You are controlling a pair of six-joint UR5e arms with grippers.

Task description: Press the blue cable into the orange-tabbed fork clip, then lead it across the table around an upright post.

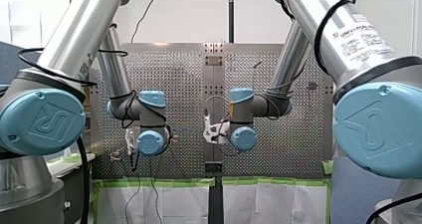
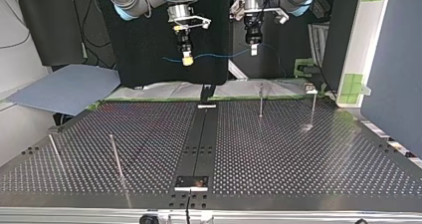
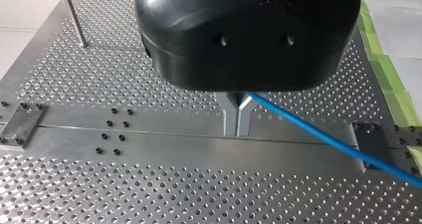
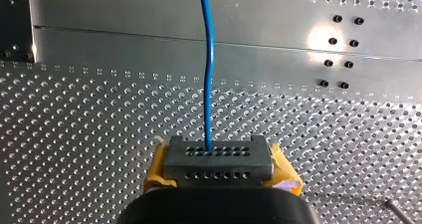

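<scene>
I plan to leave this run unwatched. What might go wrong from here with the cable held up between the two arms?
The blue cable hangs in the air between my left end effector and my right end effector. The left's narrow metal fingers pinch it near their base, but it might still slip out under pull. The posts are thin and the cable starts high above the table, so it may ride over a post's top.

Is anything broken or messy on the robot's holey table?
Nothing looks broken or spilled. The blue cable is up in the air, pinched by my left gripper and my right gripper, sagging slightly between them. The table under it looks tidy.
</scene>
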